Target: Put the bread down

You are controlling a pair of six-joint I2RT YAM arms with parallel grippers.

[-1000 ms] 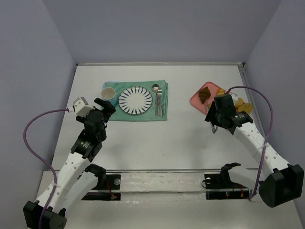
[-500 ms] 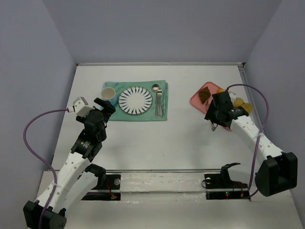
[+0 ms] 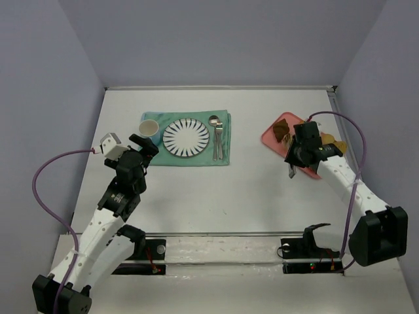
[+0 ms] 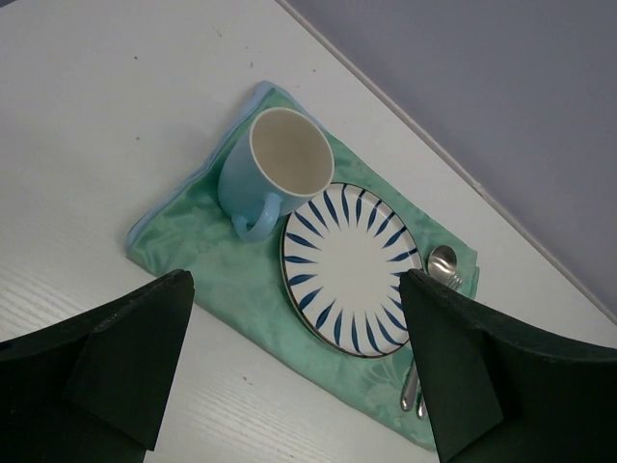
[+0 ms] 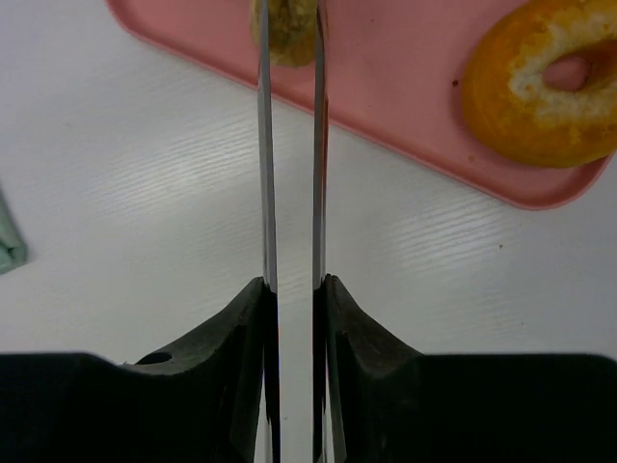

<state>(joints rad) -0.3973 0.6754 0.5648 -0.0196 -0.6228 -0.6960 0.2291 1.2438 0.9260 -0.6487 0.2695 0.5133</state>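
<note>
Just at right claw (image 5: pixel 289 10) tips, bread (image 5: pixel 289 40).

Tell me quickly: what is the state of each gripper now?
Left gripper: open, holding nothing.
Right gripper: closed on metal tongs, tips at a bread piece.

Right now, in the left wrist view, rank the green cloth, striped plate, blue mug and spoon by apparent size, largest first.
1. green cloth
2. striped plate
3. blue mug
4. spoon, clearly the smallest
</note>
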